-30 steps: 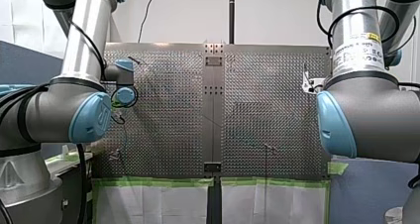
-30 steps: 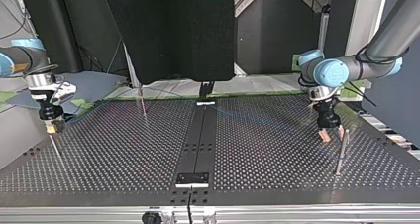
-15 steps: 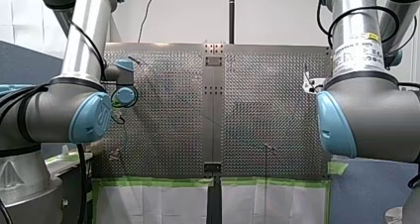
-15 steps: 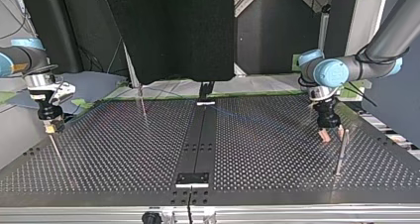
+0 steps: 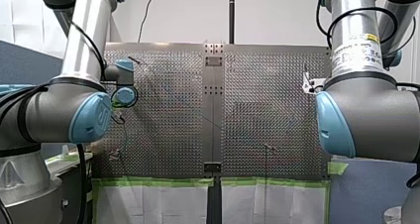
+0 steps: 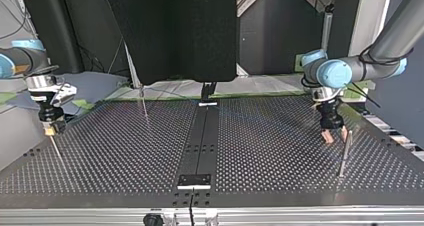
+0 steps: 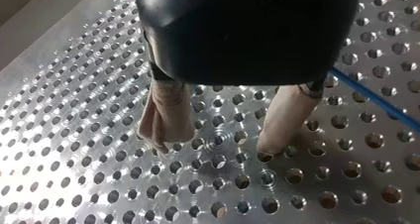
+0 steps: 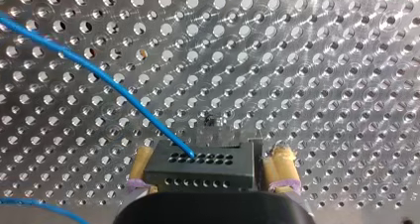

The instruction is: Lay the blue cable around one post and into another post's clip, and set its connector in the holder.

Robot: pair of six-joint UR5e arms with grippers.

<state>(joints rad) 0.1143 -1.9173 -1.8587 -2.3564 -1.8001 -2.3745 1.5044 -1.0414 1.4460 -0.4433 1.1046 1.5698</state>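
Note:
In the right wrist view a black connector [image 8: 198, 165] with rows of small holes sits on the perforated plate between my right gripper's [image 8: 210, 172] yellow fingers [image 8: 280, 168]. The fingers stand open, with a slim gap showing on one side. The blue cable [image 8: 114, 85] runs out of the connector and away across the plate. My left gripper [image 7: 213, 144] hangs just above the plate, its beige pads [image 7: 166, 117] open and nothing between them; the blue cable [image 7: 376, 99] passes beside it. In the top view my right gripper [image 6: 50, 126] is at the left and my left gripper [image 6: 332, 135] at the right.
A thin metal post [image 6: 344, 153] stands close to my left gripper, another post [image 6: 56, 151] just below my right gripper, and a third [image 6: 144, 103] at the back. A dark centre rail [image 6: 200, 141] splits the plate [image 6: 270, 156]. Both arms' elbows fill the front view's sides.

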